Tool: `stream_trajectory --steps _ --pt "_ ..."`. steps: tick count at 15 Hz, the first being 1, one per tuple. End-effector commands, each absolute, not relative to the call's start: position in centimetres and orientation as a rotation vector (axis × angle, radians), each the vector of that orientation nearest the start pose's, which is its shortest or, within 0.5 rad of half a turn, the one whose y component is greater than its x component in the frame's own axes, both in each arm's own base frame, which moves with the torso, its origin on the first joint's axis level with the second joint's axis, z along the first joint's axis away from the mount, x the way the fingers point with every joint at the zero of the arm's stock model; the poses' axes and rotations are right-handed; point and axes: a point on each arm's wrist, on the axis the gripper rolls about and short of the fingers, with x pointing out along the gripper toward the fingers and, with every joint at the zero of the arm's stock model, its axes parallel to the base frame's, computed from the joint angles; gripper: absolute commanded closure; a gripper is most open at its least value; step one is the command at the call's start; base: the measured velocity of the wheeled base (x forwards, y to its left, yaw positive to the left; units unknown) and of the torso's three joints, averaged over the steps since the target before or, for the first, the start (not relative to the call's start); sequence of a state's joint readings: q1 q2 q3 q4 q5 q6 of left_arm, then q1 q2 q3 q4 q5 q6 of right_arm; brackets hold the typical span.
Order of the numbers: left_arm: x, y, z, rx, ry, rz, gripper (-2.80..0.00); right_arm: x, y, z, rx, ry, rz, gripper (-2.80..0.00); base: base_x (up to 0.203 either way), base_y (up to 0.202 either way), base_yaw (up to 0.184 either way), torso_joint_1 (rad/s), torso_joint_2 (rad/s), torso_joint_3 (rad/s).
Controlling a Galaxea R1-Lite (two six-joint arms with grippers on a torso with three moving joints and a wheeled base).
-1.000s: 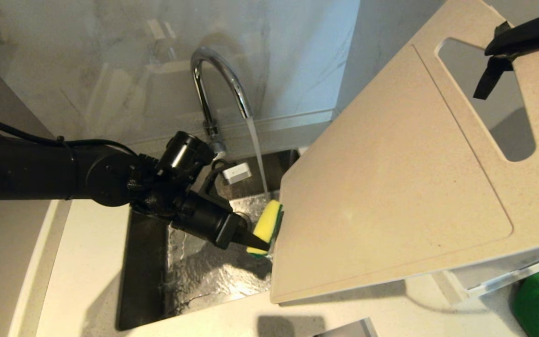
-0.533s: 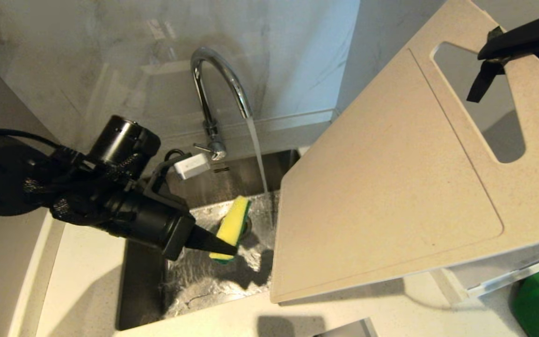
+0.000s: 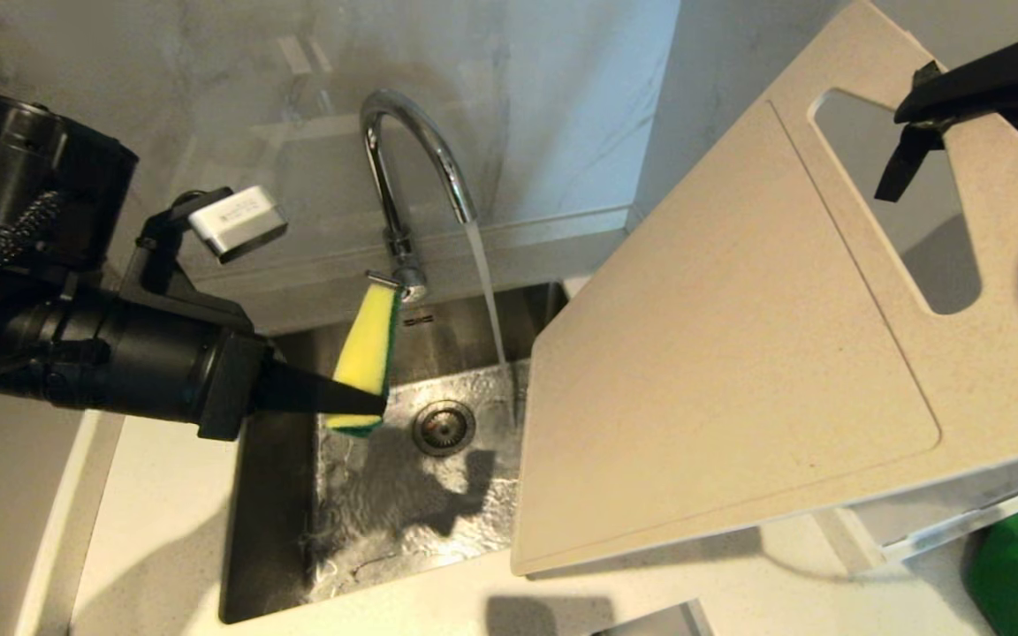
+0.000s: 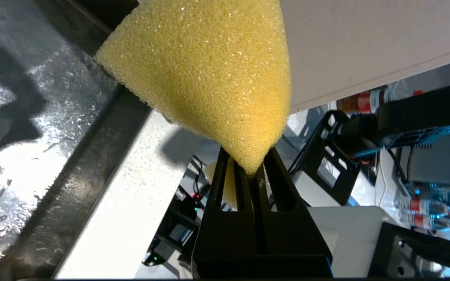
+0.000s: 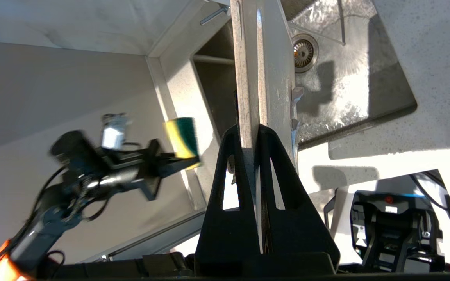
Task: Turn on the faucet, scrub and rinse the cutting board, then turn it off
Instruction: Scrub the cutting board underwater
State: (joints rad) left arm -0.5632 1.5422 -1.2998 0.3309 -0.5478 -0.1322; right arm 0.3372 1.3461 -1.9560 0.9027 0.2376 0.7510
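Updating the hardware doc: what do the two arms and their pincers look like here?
Left arm: matte black cylindrical links, black cable, a small white box module on a bracket above the wrist; an orange section shows in the right wrist view. Left pincer: flat black tapering fingers with triangular cut-outs. Right pincer: the same black slotted fingers.

Light: I see bright lamplight, glare on wet sink | Shadows: hard, dark on counter | Blur: left arm smeared in right wrist view | Focus: elsewhere sharp
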Motion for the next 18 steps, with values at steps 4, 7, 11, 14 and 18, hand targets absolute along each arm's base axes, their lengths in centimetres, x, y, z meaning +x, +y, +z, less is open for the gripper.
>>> stream_trajectory --steps 4,7,11,14,18 --pt "18.9 -13.1 30.3 -0.111 0.564 -0.974 0.00 16.7 6.4 41.0 0.711 0.567 0.402 0.00 0.000 0.000 0.000 0.000 0.00 0.000" --pt "18.3 -12.3 32.3 -0.108 0.472 -0.917 0.00 20.6 7.8 39.9 0.722 0.582 0.393 0.00 0.000 0.000 0.000 0.000 0.00 0.000" --pt "18.1 -11.4 33.2 -0.119 0.428 -0.888 0.00 24.9 9.2 38.4 0.729 0.581 0.390 0.00 0.000 0.000 0.000 0.000 0.00 0.000" --pt "18.1 -11.2 33.7 -0.132 0.413 -0.882 0.00 27.8 10.2 37.3 0.751 0.562 0.386 0.00 0.000 0.000 0.000 0.000 0.00 0.000" --pt "17.8 -11.1 33.9 -0.143 0.407 -0.884 0.00 30.7 11.2 35.8 0.771 0.545 0.383 0.00 0.000 0.000 0.000 0.000 0.00 0.000"
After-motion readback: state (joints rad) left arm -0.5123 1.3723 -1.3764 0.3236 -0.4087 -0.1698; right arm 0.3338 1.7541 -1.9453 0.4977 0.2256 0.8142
